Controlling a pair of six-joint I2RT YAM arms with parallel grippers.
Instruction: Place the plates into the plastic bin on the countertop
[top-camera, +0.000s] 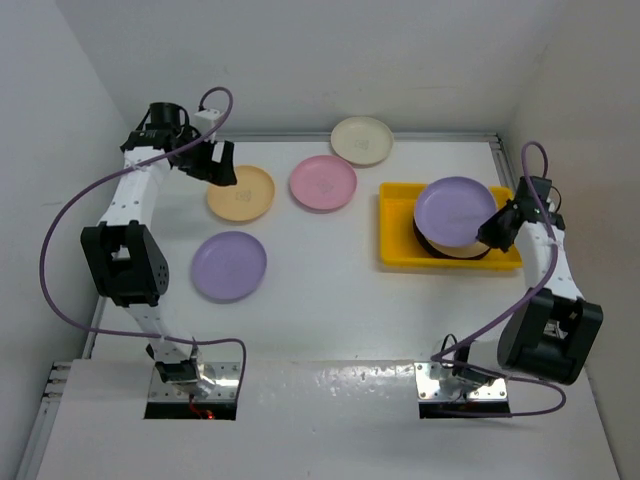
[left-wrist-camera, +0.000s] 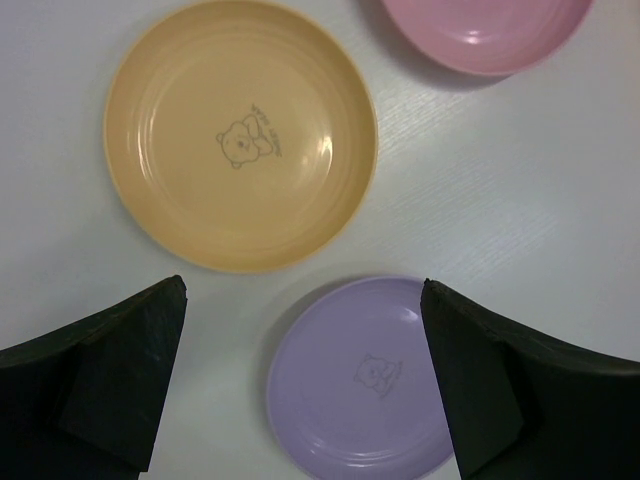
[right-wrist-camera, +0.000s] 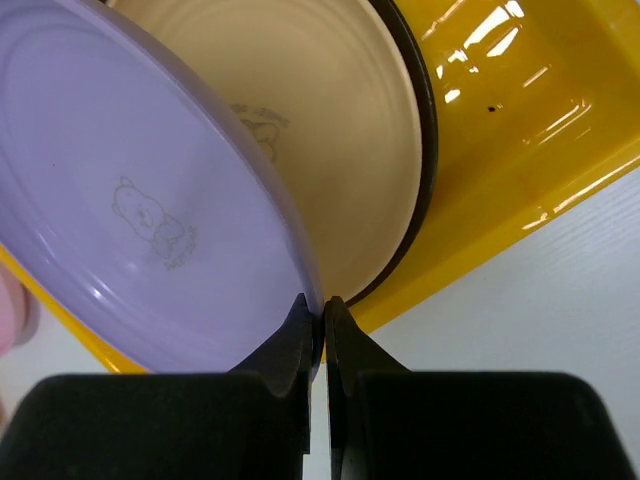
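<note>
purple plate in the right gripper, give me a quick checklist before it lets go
1. Grip: right gripper shut on held plate's rim, ok.
2. Position: held plate over bin, ok.
3. Level: held plate tilted, not ok.
4. Contact with cream plate beneath: cannot tell.
5. Clearance: left gripper open, far off by orange plate, ok.

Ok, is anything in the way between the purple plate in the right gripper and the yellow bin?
No obstacle. The right gripper pinches the purple plate by its rim over the bin; beneath it lies only the cream plate already stacked on a black one there, so it would land on that.
</note>
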